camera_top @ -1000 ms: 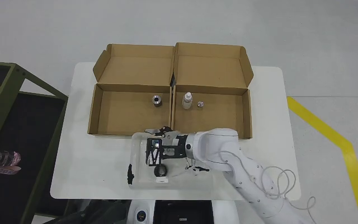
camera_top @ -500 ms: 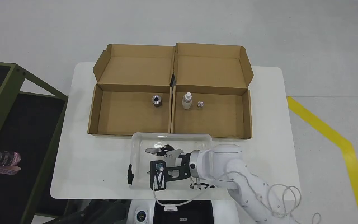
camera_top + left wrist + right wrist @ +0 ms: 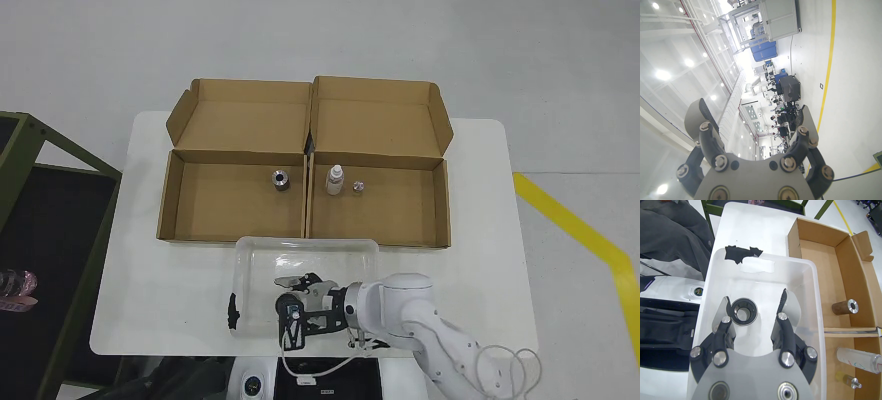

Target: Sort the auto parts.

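Right gripper [image 3: 755, 294]: jaws wide apart, holding nothing, at the white bin [image 3: 817, 291]; one fingertip overlaps the rim of the bearing [image 3: 744, 312], so contact cannot be told. It has drawn back toward the bin's near edge over the last second. Bearing: black ring, bright steel inner race, lying flat on the smooth plastic floor; two brown cardboard boxes [image 3: 235, 200] lie beyond, a steel-faced cylinder [image 3: 845, 308] in the left one.
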